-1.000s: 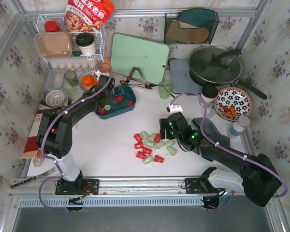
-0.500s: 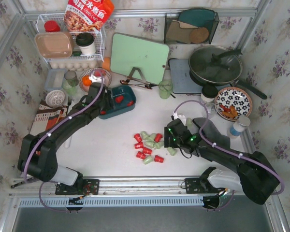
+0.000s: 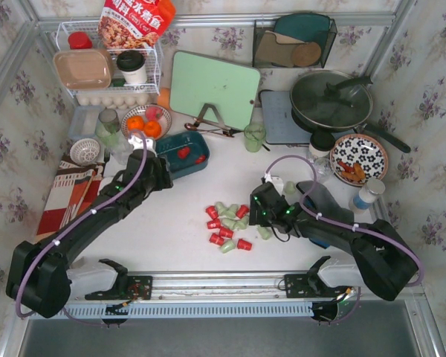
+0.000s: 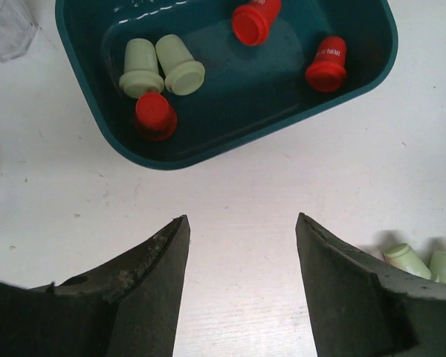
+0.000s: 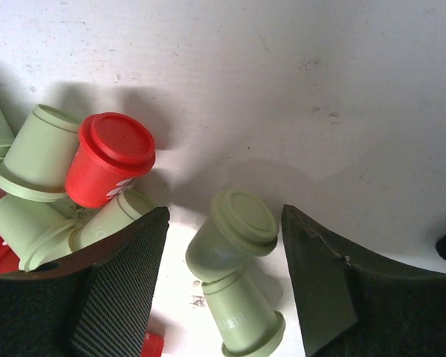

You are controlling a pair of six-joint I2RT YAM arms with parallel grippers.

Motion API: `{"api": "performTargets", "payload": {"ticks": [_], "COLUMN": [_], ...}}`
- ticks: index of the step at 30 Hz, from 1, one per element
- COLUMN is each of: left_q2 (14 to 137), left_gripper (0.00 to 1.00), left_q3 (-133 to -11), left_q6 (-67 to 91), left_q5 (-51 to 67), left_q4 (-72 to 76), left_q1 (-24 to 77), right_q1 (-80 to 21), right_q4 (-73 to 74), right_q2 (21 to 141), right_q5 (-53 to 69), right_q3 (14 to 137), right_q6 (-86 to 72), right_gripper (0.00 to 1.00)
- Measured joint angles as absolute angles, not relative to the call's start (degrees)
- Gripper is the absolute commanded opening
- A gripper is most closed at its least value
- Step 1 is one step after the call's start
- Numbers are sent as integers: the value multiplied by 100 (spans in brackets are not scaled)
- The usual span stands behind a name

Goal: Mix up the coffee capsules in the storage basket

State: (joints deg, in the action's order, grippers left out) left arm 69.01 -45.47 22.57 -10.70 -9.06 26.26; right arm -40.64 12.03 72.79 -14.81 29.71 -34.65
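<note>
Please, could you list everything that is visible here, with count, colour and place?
basket: one, teal, left of centre.
capsules in basket: three red, two green.
capsules on table: about a dozen, red and green, piled at centre.
cutting board: one, green, leaning at back.
pan: one, dark, lidded, back right.
plate: one, patterned, right.
rack: one, white wire, back left.
oranges: two, below the rack.
left gripper: open, empty, near the basket.
right gripper: open, at the pile's right edge.
</note>
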Motion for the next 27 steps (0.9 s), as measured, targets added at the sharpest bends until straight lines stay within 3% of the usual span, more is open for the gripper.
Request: {"api": "performTargets", "payload": {"ticks": [14,20,27], "left_q2": [6565,6484,6425], "left_gripper": [62,62,62], "left_q3": [-4215,-4128,-4051], "left_q6": [2462,2541,2563], "left_q5": [-864,-777,-766], "left_q4": [-720,-696,-633], "left_q1": [2650,2655,2657], "right_q1": [-4064,-4064,-4064], "right_q4": [1271,1459,1487], "right_q2": [7607,7653,7817], "right_q5": [-1481,-1481,-1634], "right_q3": [3336,3568,4641], "right_q6": [-3524,-3522,-3277], "right_gripper": [36,36,37]}}
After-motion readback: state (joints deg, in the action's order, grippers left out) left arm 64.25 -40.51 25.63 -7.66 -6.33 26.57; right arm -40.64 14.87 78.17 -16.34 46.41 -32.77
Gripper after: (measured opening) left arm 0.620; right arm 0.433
